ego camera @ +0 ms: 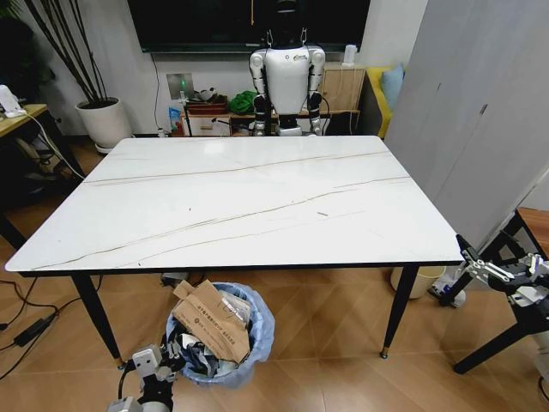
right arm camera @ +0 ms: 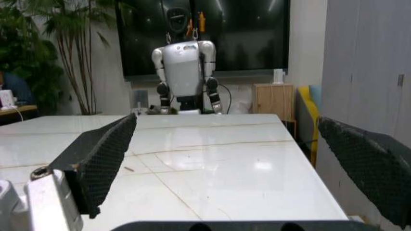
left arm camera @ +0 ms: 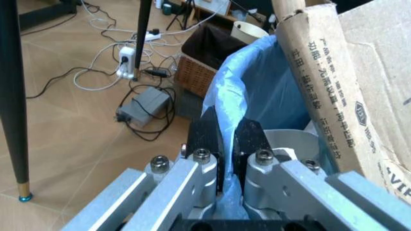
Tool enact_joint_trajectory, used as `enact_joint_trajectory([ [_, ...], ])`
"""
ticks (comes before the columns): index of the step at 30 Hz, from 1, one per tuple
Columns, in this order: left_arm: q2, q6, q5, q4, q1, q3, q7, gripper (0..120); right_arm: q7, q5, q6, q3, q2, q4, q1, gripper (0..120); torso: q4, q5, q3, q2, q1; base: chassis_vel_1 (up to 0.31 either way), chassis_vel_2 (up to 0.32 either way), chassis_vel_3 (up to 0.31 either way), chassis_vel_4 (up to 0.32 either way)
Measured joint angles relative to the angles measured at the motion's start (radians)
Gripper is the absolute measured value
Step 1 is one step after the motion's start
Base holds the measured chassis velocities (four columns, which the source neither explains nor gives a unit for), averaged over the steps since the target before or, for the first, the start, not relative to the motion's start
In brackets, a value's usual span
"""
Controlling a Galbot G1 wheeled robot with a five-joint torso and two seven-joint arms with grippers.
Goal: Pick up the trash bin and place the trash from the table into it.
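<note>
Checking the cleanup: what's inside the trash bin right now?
The trash bin, gripped at its rim by the left gripper, holds torn brown cardboard sticking out above crumpled white paper. Whatever lies deeper is covered.

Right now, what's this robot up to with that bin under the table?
The left gripper is shut on the blue-bagged rim of the trash bin, which is held up off the floor at the near edge of the table. The bin holds the trash, with torn brown cardboard sticking out of the top. The right gripper hangs open and empty off the table's right side. Another robot stands beyond the far edge of the table.
</note>
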Motion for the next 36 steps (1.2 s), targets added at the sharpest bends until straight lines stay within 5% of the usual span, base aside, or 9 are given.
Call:
enact_joint_trajectory([
  [36, -0.007, 0.005, 0.012, -0.002, 0.004, 0.000, 0.003, 0, 0.000, 0.000, 0.000, 0.000, 0.000, 0.000, 0.000, 100, 0.0001, 0.0000, -0.101, -0.177, -0.077, 0.000, 0.000, 0.000, 0.000],
])
